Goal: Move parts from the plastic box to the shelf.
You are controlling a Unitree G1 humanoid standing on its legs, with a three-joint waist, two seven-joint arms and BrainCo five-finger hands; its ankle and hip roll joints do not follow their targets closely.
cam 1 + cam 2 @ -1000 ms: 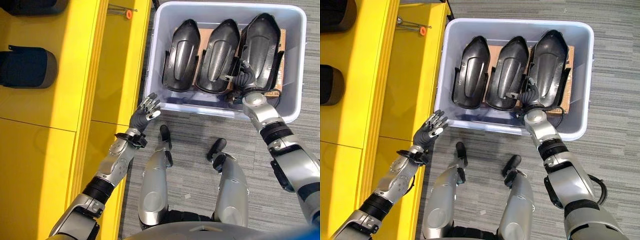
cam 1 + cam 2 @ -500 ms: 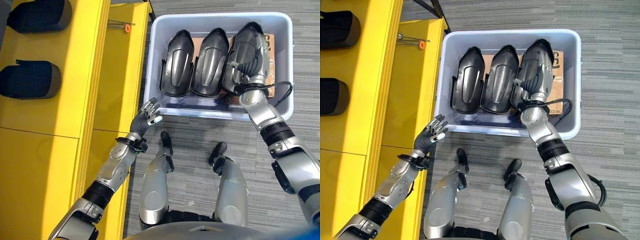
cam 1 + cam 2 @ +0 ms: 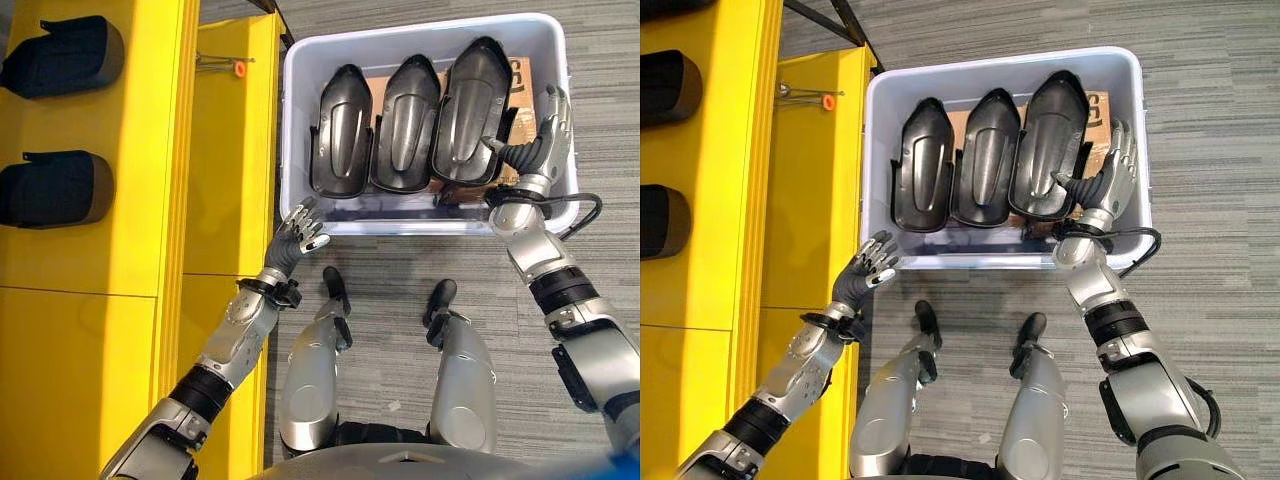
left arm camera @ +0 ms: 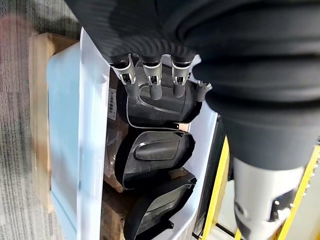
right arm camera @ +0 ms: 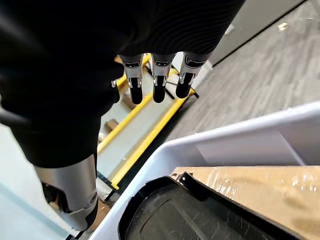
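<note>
Three parts: black shells [image 3: 405,125] stand side by side in the plastic box [image 3: 300,120], two similar ones on the shelf [image 3: 90,260].
Head views, right hand [image 3: 1108,185]: fingers spread, empty, inside the box's right edge beside the rightmost shell [image 3: 1050,145].
Head views, left hand [image 3: 298,232]: relaxed, empty, outside the box's near left corner.
Left wrist view: straight fingers [image 4: 153,82], shells beyond.
Right wrist view: straight fingers [image 5: 159,80] above a shell's rim [image 5: 200,215].
Advice: probably curl round the rightmost shell's rim, then lift straight up clear of its neighbour.

Grey striped carpet [image 3: 1220,130] covers the floor; a dark metal frame leg [image 3: 845,20] crosses it at the far end.
</note>
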